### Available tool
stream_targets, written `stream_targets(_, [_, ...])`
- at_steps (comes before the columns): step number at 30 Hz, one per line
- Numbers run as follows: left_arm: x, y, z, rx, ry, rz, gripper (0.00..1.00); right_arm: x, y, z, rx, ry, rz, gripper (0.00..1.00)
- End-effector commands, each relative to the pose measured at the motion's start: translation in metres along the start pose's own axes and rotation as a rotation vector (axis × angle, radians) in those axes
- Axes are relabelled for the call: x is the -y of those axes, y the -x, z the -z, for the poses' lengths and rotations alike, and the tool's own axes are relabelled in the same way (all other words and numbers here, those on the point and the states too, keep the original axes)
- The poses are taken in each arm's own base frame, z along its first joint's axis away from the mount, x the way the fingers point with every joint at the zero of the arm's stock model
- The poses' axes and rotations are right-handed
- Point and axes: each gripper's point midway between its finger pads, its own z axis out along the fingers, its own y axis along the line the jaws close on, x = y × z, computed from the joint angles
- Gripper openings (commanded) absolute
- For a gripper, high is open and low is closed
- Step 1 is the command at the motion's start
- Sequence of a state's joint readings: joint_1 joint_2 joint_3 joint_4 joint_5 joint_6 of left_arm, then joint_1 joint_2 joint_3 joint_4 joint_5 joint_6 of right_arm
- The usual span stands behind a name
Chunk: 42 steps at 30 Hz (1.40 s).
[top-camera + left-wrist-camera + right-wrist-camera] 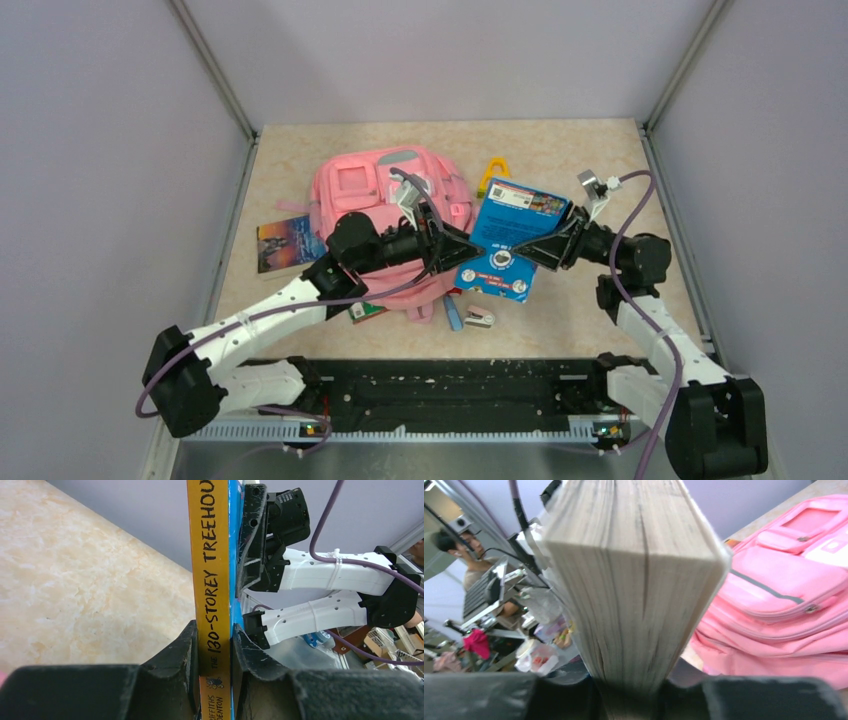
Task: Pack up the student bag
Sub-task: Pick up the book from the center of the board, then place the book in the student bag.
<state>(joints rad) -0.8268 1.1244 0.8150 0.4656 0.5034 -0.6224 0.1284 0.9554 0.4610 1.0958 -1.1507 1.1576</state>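
The pink student bag (365, 190) lies on the table at centre-left, and its zipped front pockets (784, 590) fill the right of the right wrist view. A blue book (510, 240) with a yellow spine (212, 580) is held in the air just right of the bag, tilted, between both arms. My left gripper (455, 243) is shut on its spine edge, the jaws pressed against both covers (215, 650). My right gripper (540, 248) is shut on the opposite, page edge (634, 580), where its fingers hug the block of pages.
A second book (285, 243) lies flat left of the bag. A yellow object (494, 172) sits behind the held book. In front of the bag lie a blue pen (453, 315), a small pink-grey stapler (480, 318) and a green-red item (367, 311). Walls enclose three sides.
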Motion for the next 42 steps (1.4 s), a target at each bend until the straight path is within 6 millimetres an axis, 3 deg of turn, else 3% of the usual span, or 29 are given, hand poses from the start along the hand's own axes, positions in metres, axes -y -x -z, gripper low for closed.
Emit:
stream_targets(1, [0.032, 0.040, 0.013, 0.134, -0.073, -0.115, 0.00, -0.022, 0.022, -0.005, 0.046, 0.061, 0.105, 0.02])
stream_targets(5, [0.015, 0.038, 0.015, 0.105, 0.031, -0.126, 0.00, -0.029, 0.026, -0.005, 0.074, 0.073, 0.115, 0.00])
stream_targets(6, [0.006, 0.036, 0.017, 0.082, 0.081, -0.130, 0.13, -0.030, 0.028, -0.005, 0.082, 0.070, 0.114, 0.00])
stream_targets(8, [-0.013, 0.031, 0.024, 0.028, 0.193, -0.144, 0.54, -0.027, 0.033, -0.006, 0.091, 0.043, 0.103, 0.00])
stream_targets(11, [-0.047, 0.017, 0.046, -0.094, 0.407, -0.173, 0.73, -0.006, 0.039, -0.008, 0.095, -0.087, 0.067, 0.00])
stream_targets(17, [-0.101, -0.020, 0.109, -0.386, 0.740, -0.308, 0.76, 0.064, 0.051, 0.025, 0.108, -0.604, 0.107, 0.00])
stream_targets(22, [-0.144, -0.057, 0.139, -0.579, 0.893, -0.386, 0.76, 0.078, 0.037, 0.040, 0.086, -0.712, 0.062, 0.00])
stream_targets(31, [-0.161, -0.069, 0.092, -0.606, 0.896, -0.411, 0.86, 0.088, 0.025, 0.056, 0.067, -0.803, 0.075, 0.00])
stream_targets(37, [-0.185, -0.077, 0.075, -0.690, 0.989, -0.500, 0.94, 0.091, 0.019, 0.064, 0.042, -0.839, 0.105, 0.00])
stream_targets(42, [-0.207, -0.072, 0.072, -0.707, 1.123, -0.552, 0.95, 0.092, 0.015, 0.066, 0.030, -0.845, 0.116, 0.00])
